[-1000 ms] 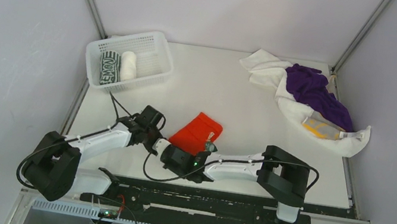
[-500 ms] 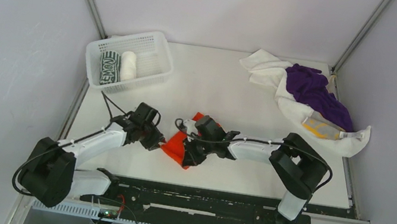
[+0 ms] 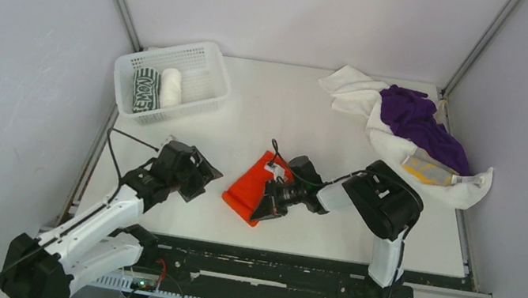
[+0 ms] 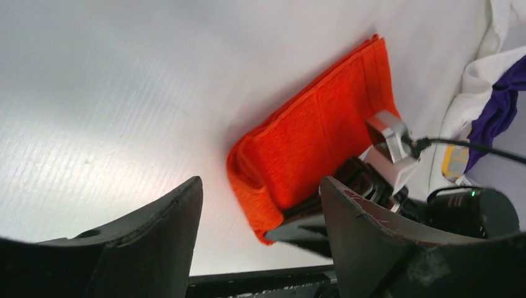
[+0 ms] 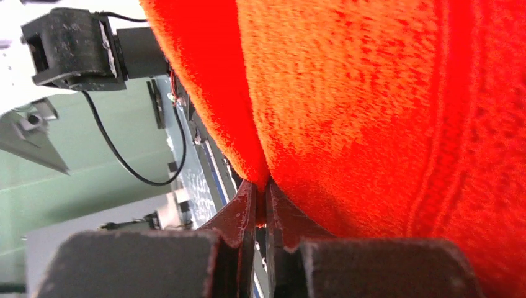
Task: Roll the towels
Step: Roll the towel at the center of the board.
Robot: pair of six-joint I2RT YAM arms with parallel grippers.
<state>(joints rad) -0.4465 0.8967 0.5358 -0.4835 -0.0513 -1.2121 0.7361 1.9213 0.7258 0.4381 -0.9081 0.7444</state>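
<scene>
An orange-red towel (image 3: 249,181) lies folded on the table's near middle, its near end curled over. My right gripper (image 3: 262,208) is shut on the towel's near right edge. In the right wrist view a fold of the orange cloth (image 5: 372,93) is pinched between the closed right gripper (image 5: 261,186). My left gripper (image 3: 201,180) stands open just left of the towel, touching nothing. In the left wrist view the left gripper (image 4: 260,186) shows its jaws spread, with the towel (image 4: 316,133) beyond them. More towels, purple (image 3: 419,121), white (image 3: 387,147) and yellow-and-grey (image 3: 425,171), lie heaped at the back right.
A white mesh basket (image 3: 209,68) at the back left holds a rolled green-and-white towel (image 3: 145,90) and a rolled white towel (image 3: 171,86). Walls close in the table on three sides. A black rail (image 3: 265,273) runs along the near edge.
My left gripper has opened, let go of the orange towel and risen. The right gripper has closed on the towel's near edge and shifted slightly right.
</scene>
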